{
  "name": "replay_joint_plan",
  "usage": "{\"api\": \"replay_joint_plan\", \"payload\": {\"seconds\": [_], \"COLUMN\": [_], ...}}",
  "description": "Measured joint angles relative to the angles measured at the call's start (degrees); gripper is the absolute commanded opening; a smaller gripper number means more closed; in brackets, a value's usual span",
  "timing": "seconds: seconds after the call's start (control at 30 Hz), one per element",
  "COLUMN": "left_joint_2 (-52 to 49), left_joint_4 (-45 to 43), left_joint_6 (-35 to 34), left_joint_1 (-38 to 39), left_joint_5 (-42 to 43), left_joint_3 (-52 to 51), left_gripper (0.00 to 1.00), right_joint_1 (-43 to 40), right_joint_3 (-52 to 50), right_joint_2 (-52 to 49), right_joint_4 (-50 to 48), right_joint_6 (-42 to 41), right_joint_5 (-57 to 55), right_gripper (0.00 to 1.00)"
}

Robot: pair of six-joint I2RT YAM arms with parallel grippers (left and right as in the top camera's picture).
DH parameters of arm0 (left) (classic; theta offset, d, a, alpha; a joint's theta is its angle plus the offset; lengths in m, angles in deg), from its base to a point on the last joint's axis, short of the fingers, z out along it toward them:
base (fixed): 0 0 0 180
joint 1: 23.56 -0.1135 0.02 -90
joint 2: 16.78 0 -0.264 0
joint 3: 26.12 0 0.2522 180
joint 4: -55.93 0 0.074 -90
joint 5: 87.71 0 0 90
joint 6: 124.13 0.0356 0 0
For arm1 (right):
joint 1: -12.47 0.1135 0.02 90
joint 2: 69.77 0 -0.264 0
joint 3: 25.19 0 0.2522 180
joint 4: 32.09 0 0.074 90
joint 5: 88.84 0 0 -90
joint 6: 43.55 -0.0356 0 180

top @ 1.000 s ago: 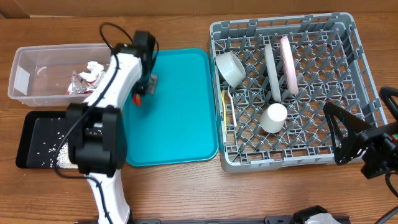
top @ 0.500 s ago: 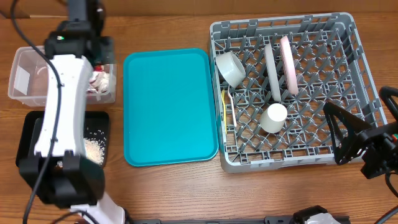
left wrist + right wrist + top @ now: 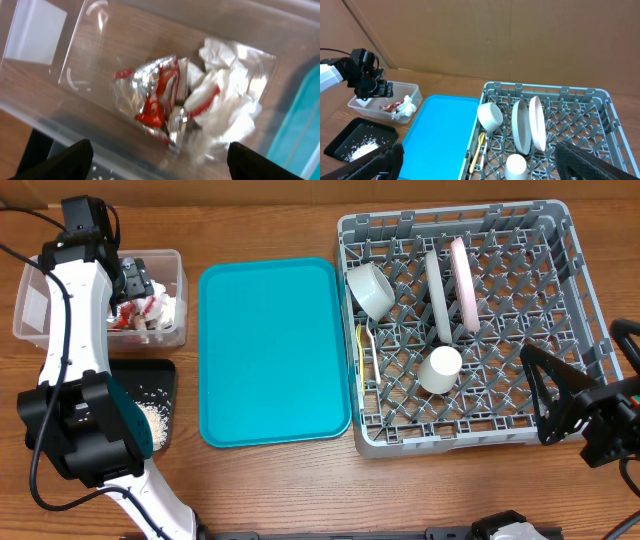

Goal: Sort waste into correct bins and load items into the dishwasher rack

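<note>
My left gripper (image 3: 135, 280) hangs open over the clear tub (image 3: 35, 315), with nothing between its fingers (image 3: 55, 161). Below it in the tub lie the crinkled silver foil wrapper (image 3: 131, 92), the red packet (image 3: 152, 110) and the crumpled white tissue (image 3: 225, 107). Rice grains (image 3: 152, 420) lie in the black tray (image 3: 165, 375), which my left arm mostly hides. The dishwasher rack (image 3: 455, 213) holds the grey bowl (image 3: 371, 288), the grey plate (image 3: 438, 295), the pink plate (image 3: 463, 280), the cup (image 3: 440, 368) and the yellow utensil (image 3: 362, 355). My right gripper (image 3: 537, 393) stands open at the rack's right front corner.
The empty teal serving tray (image 3: 272, 350) lies between the bins and the rack. A brown cardboard wall (image 3: 495, 35) stands behind the table. Bare wood runs along the table's front edge.
My left arm swung left from the teal tray's edge to above the clear tub, and its jaws opened. The right arm has not moved.
</note>
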Motion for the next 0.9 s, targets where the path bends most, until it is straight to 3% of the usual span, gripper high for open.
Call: {"api": "replay_joint_plan", "payload": {"seconds": [0.17,0.27,0.33,0.57,0.6,0.63,0.9], "left_joint_2": [2.75,8.81,13.53,32.87,35.34,37.88,48.63], "left_joint_4": [6.64,11.17,13.55,16.74,18.10,19.76,29.73], "left_joint_6": [0.24,0.48,0.70,1.09,1.27,1.29,2.23], "left_joint_1": [0.00,0.00,0.00,0.92,1.25,1.64,2.16], "left_joint_5": [2.21,6.97,10.10,15.21,15.56,15.91,17.31], "left_joint_3": [4.37,8.37,10.16,12.57,12.63,12.70,13.16], "left_gripper": [0.78,0.69,0.68,0.78,0.85,1.00,1.00], "right_joint_1": [0.00,0.00,0.00,0.00,0.00,0.00,0.00], "right_joint_3": [0.00,0.00,0.00,0.00,0.00,0.00,0.00], "right_joint_2": [0.00,0.00,0.00,0.00,0.00,0.00,0.00], "right_joint_4": [0.00,0.00,0.04,0.00,0.00,0.00,0.00], "right_joint_6": [-0.02,-0.02,0.00,-0.02,0.00,0.00,0.00], "right_joint_5": [-0.02,0.00,0.00,0.00,-0.02,0.00,-0.02], "right_gripper": [1.00,1.00,1.00,1.00,1.00,1.00,1.00]}}
